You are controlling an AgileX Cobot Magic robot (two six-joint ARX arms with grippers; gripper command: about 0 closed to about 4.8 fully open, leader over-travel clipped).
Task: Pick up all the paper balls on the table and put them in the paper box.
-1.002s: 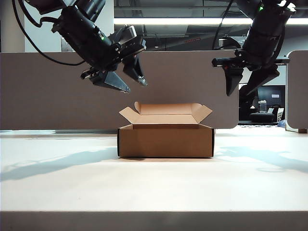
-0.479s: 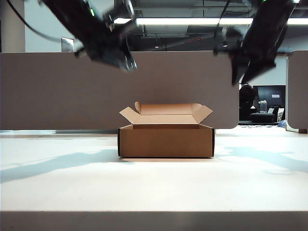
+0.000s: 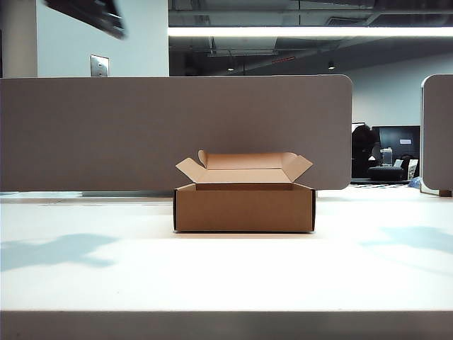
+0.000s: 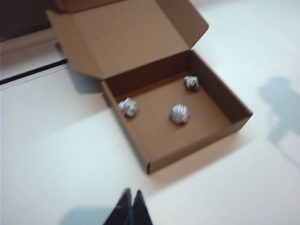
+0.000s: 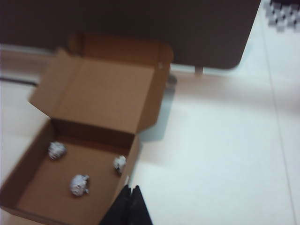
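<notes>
Inside the low brown cardboard paper box [image 4: 173, 122], mid-table on the flat white tabletop [image 3: 226, 276], lie three small crumpled white paper balls [image 4: 179, 113], apart from one another; the left gripper [image 4: 131, 206] hangs above the table beside the box, fingers pressed together, empty; the right gripper [image 5: 129, 204] likewise, closed on nothing.

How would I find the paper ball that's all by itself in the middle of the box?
Find the brown paper box on the white table, its flaps open. Three paper balls lie on its floor. Two sit against the walls; the middle ball lies out on open floor, touching no wall.
</notes>
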